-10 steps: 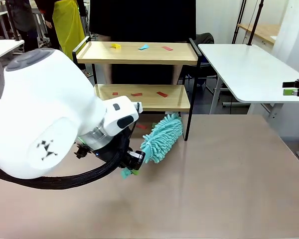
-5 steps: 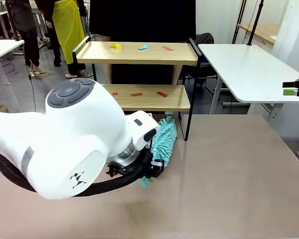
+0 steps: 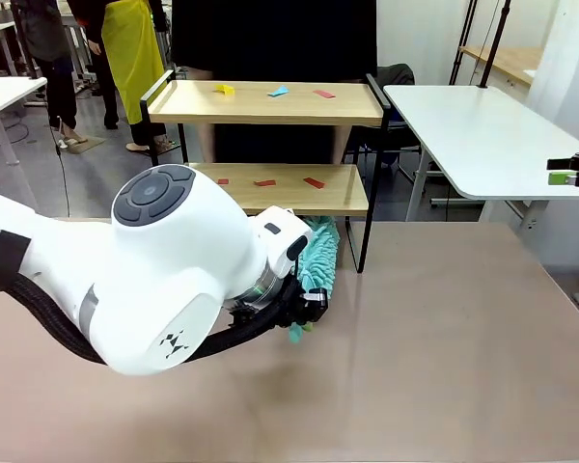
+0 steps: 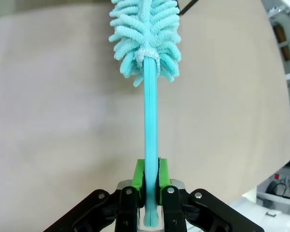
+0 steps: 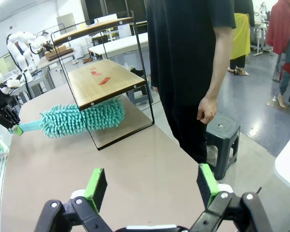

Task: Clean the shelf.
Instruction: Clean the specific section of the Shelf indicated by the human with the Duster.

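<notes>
The shelf [image 3: 347, 106] stands at the table's far edge, two light wooden boards in a thin black frame. Small coloured scraps [image 3: 278, 92] lie on the top board and red scraps [image 3: 314, 182] on the lower one. My left gripper [image 3: 304, 313] is shut on the teal handle of a fluffy teal duster [image 3: 319, 258], whose head reaches in under the lower board. The left wrist view shows the left gripper [image 4: 151, 169] clamped on the handle, with the duster head [image 4: 145, 34] ahead. My right gripper [image 5: 152, 186] stands open, far right [image 3: 563, 170], facing the shelf [image 5: 111, 84] and the duster [image 5: 82, 118].
A person in black [image 5: 188, 58] stands behind the shelf, beside a dark stool [image 5: 223, 130]. A white table [image 3: 482, 135] stands at the right. My bulky left arm [image 3: 164, 280] covers the table's left half. The brown tabletop [image 3: 444, 338] on the right is bare.
My left arm has swung to the right and towards the shelf with the duster. The duster head has turned from slanting right to pointing at the lower board. The right gripper has stayed still.
</notes>
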Available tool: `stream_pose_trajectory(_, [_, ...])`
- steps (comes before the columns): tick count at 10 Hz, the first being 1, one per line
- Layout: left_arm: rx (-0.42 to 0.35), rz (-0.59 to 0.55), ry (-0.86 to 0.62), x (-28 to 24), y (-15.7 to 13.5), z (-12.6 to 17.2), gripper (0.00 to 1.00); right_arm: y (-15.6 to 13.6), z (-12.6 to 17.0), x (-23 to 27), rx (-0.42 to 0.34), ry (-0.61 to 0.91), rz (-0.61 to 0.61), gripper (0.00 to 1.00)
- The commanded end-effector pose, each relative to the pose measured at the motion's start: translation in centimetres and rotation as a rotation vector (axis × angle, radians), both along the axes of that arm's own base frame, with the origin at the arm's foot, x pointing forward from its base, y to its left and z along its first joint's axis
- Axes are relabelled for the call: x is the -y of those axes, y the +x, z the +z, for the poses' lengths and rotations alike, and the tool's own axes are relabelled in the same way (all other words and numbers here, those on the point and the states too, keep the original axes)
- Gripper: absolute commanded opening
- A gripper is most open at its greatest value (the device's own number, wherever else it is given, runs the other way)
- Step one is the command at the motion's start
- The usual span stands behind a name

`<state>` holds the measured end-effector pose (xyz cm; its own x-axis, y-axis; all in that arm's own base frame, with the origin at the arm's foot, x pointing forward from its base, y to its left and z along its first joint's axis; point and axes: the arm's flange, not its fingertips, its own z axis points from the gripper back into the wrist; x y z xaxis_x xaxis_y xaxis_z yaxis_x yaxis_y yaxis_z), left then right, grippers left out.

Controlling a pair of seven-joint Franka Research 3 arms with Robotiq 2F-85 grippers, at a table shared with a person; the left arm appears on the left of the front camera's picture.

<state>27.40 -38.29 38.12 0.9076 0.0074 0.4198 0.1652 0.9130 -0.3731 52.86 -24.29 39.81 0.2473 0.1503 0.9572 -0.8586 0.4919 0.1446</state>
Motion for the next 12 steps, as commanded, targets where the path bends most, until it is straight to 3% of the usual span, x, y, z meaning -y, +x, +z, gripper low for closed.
stream_pose_trajectory(1, [0.025, 0.019, -0.066, 2.9, 0.7, -1.1, 0.14, 0.0, 0.2, -0.2, 0.003, -0.001, 0.000, 1.00])
stream_pose_trajectory(5, [0.044, 0.105, -0.088, 5.2, 3.0, -2.3, 0.14, 0.0, 0.2, -0.2, 0.003, -0.001, 0.000, 1.00])
stream_pose_trajectory(12, [0.007, 0.104, -0.084, 8.9, 5.3, -4.8, 0.14, 0.0, 0.2, -0.2, 0.003, -0.001, 0.000, 1.00])
